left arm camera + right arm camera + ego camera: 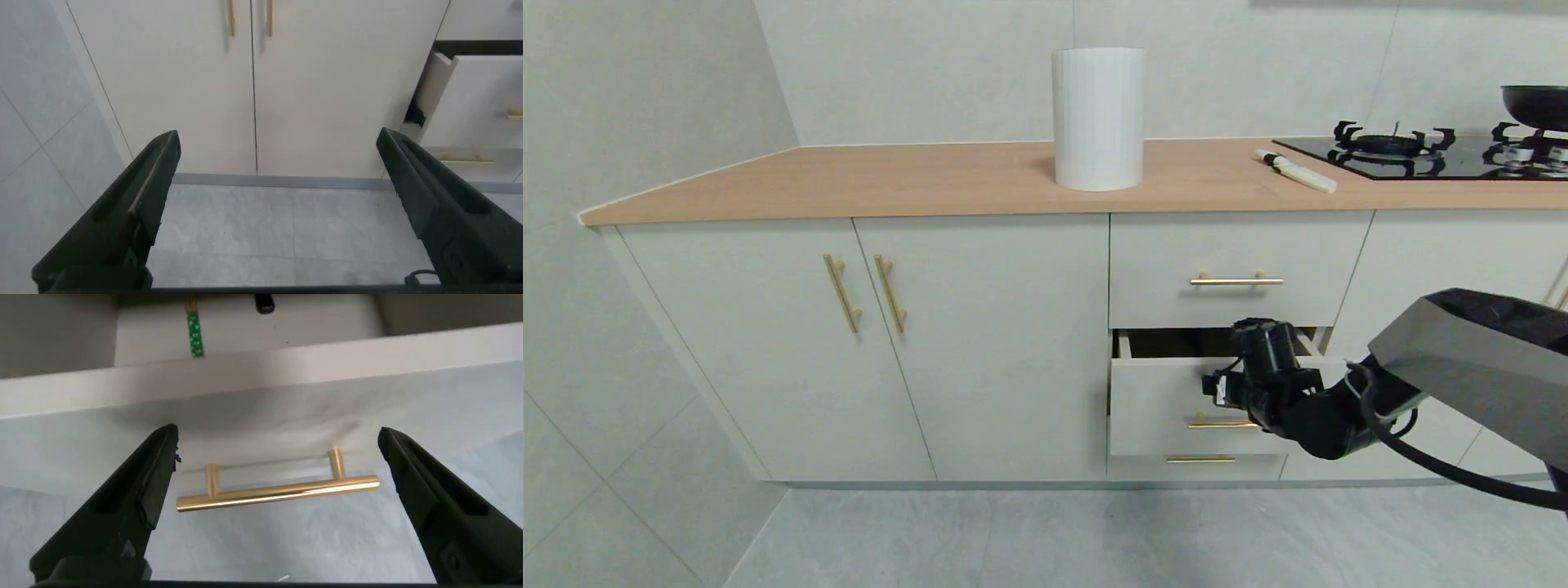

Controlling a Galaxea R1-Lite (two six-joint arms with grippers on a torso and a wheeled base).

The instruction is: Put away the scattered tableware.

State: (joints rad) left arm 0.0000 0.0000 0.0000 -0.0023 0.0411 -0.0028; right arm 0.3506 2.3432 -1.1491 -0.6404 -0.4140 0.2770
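The right gripper, spread, faces the drawer handle; drawer contents mostly hidden, perhaps utensils; left gripper spread.

From well back, the head camera looks down on the tabletop and cabinet doors. The right wrist camera closely faces the handle of the open drawer; the left wrist camera, set low, shares that drawer.

White ribbed cylinder upright on counter; black hob at right, pan on burner; cupboard doors below.
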